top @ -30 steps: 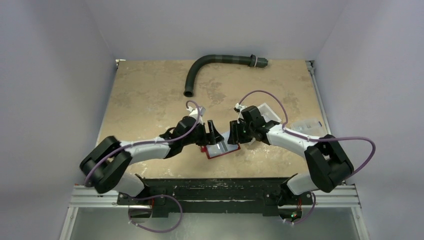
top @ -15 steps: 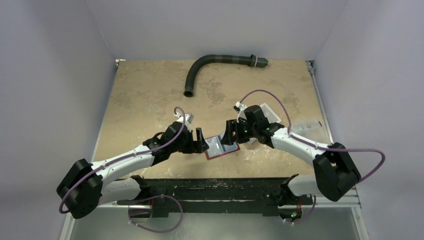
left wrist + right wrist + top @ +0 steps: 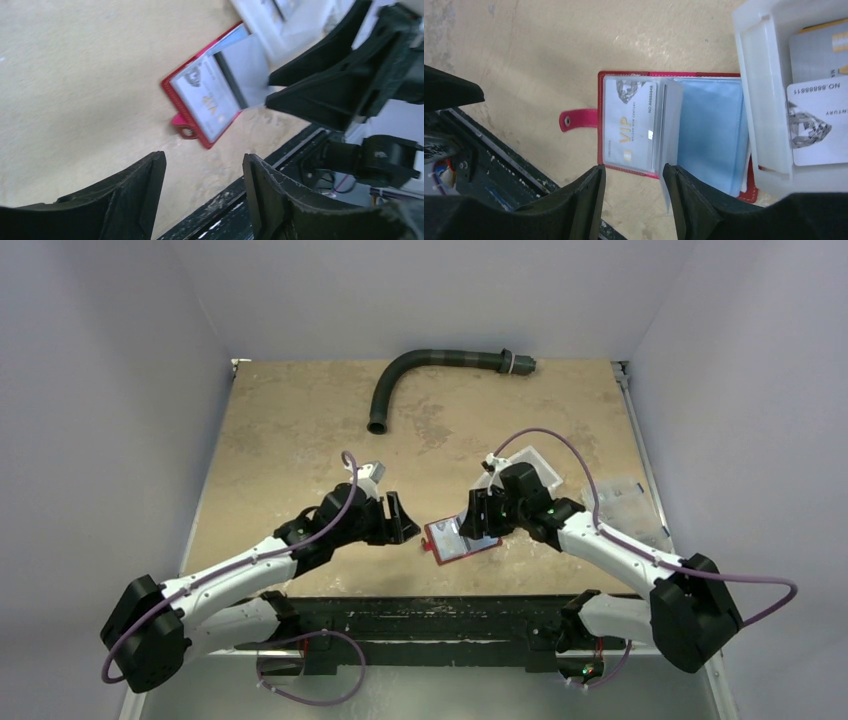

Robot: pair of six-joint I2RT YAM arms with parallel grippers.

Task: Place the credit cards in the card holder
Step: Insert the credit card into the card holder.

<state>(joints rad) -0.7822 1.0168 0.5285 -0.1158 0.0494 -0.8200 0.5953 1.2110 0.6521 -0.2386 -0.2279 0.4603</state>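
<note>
Red card holder [image 3: 458, 540] lies open near the front edge of the table [image 3: 290, 440].

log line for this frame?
left fingers open, empty | right fingers open over card holder | one card sleeved | more cards in bin

Card holder [image 3: 709, 135] red; credit card [image 3: 630, 125] silver, gold VIP; table [image 3: 549, 40] mottled tan.

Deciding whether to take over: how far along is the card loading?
Done: one card sits in a clear sleeve of the open wallet. In hand: nothing. The right gripper hovers open over the sleeve pages, and the left gripper is open and empty. Left: at least two cards lie in the white bin, waiting to be moved over.
</note>
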